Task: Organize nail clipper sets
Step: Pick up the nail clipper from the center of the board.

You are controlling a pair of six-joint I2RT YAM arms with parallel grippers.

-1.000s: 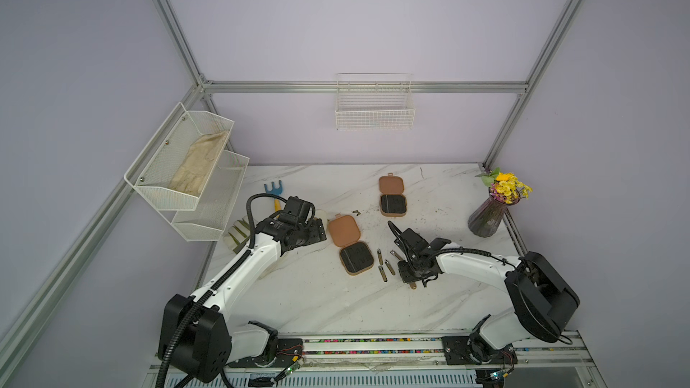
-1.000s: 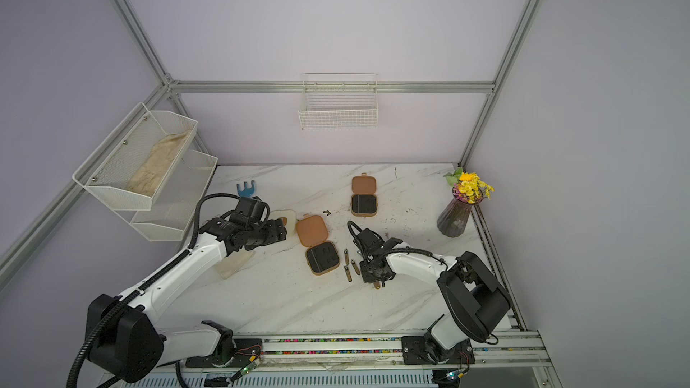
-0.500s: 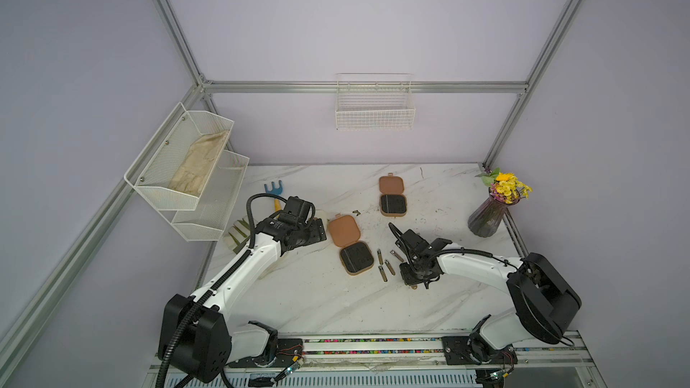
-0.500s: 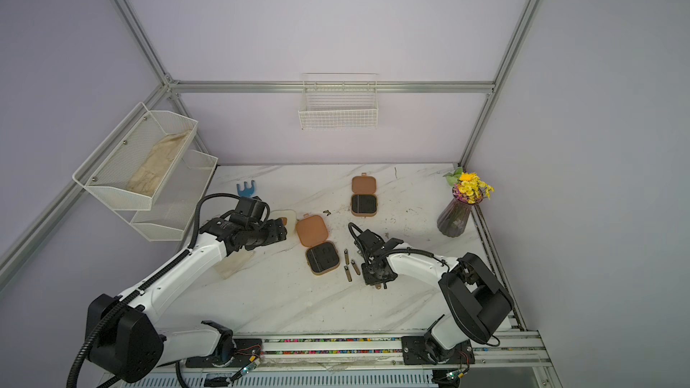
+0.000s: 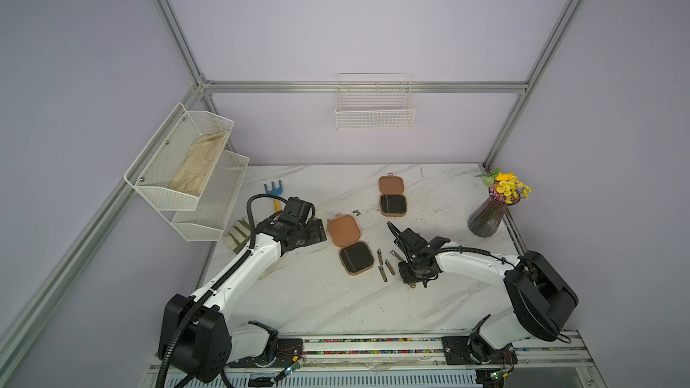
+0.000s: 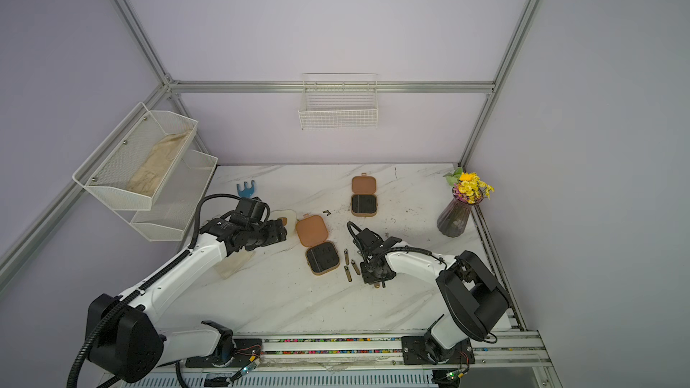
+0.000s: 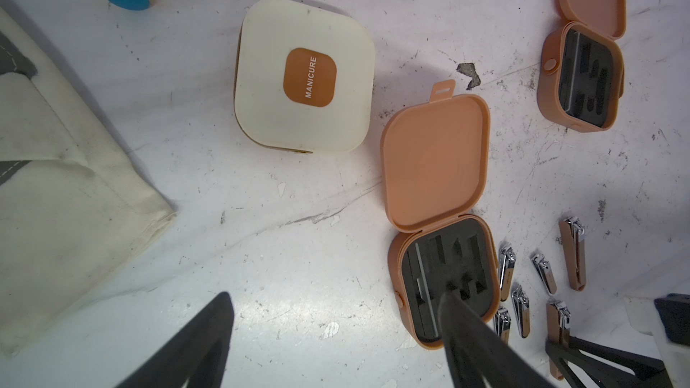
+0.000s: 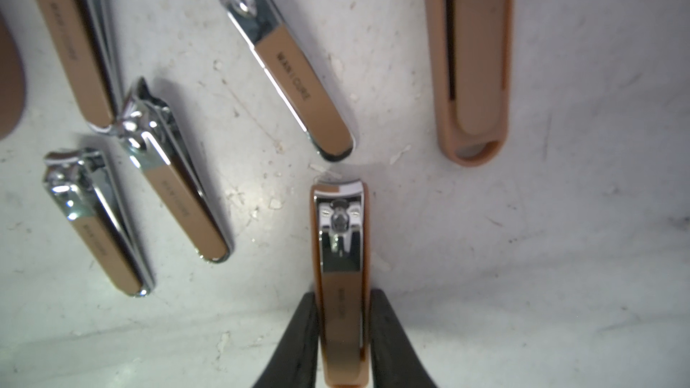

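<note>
A closed cream case (image 7: 304, 76) lies beside an open brown case (image 7: 435, 166) at the table's middle (image 5: 351, 244). A second open brown case (image 5: 392, 195) sits farther back. Both show black linings with empty slots. Several silver-and-bronze clippers (image 8: 291, 69) lie loose to the right of the middle case (image 5: 384, 265). My right gripper (image 8: 342, 300) is shut on one bronze clipper (image 8: 341, 240), low over the table (image 5: 414, 278). My left gripper (image 7: 336, 296) stands open and empty above bare table, left of the middle case (image 5: 313, 233).
A blue-and-yellow toy rake (image 5: 274, 190) and a cream cloth (image 7: 56, 181) lie at the left. A vase of flowers (image 5: 493, 214) stands at the right edge. A white wire shelf (image 5: 186, 169) hangs on the left, and a wire basket (image 5: 373, 106) on the back wall.
My right gripper has shifted slightly toward the front with the clipper between its fingers. The left arm has stayed where it was.
</note>
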